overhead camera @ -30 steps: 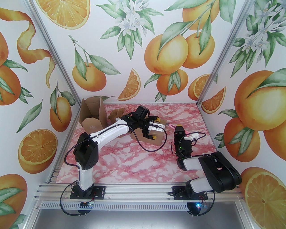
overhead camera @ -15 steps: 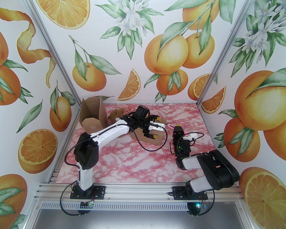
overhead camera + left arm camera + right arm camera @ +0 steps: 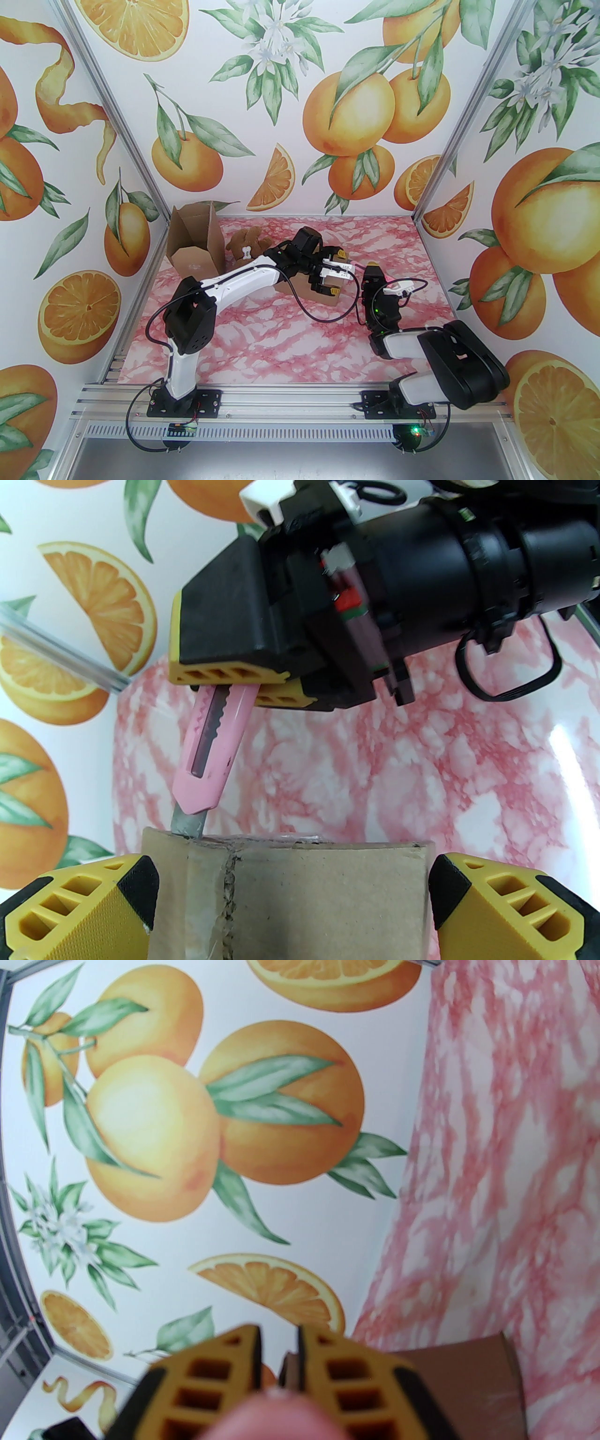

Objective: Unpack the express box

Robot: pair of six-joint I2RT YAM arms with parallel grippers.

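The express box (image 3: 304, 287), brown cardboard sealed with clear tape, lies mid-table. My left gripper (image 3: 335, 273) stands open across its right end, one yellow finger (image 3: 93, 902) on each side of the box (image 3: 328, 902). My right gripper (image 3: 234, 684) is shut on a pink utility knife (image 3: 211, 742). The knife's grey blade tip touches the box's top edge at the taped seam. From the right wrist, the right gripper (image 3: 279, 1353) shows its fingers close together with the pink handle (image 3: 276, 1417) blurred between them, and the box (image 3: 468, 1382) lies at lower right.
An opened cardboard box (image 3: 194, 243) stands at the back left with a brown teddy bear (image 3: 246, 246) beside it. Orange-print walls enclose the pink marble table (image 3: 281, 337) on three sides. The right arm (image 3: 450, 361) is folded low at the front right.
The left arm has moved slightly right, keeping its gripper at the box's right end and uncovering more of the teddy bear. The right gripper has edged toward the box with the knife.
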